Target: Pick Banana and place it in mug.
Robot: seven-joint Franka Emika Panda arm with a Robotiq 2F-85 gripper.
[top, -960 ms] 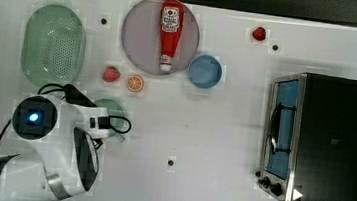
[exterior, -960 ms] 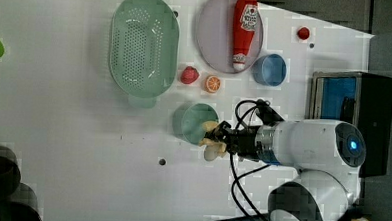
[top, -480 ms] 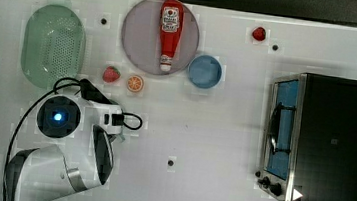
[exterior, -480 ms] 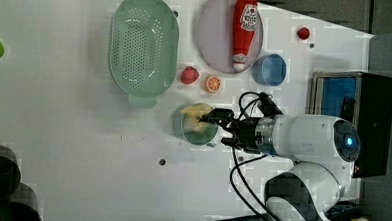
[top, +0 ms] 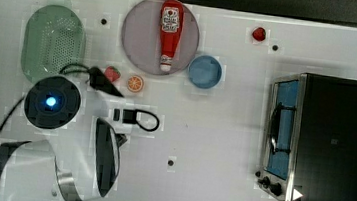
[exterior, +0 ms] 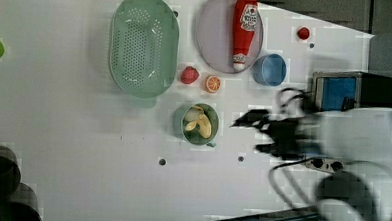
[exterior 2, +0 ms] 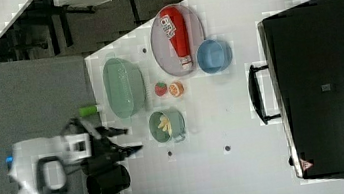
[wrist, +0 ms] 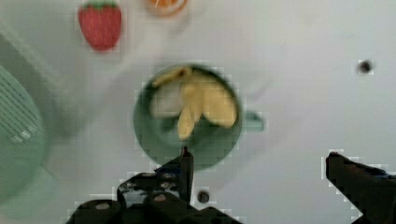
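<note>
White table [top: 223, 135] is seen in the top view, the arm hiding the mug. In the left view, the banana [exterior: 198, 122] lies inside the mug [exterior: 199, 123], apart from the gripper [exterior: 253, 130]. In the wrist view, fingers [wrist: 186, 165] are spread wide, empty.

Top view straight down over the table [top: 223, 135], left view high and oblique from one side, right view farther off from the opposite side, wrist view close, looking down on the mug [wrist: 187, 121], mug [exterior: 199, 124] shared by left, right, wrist views
</note>
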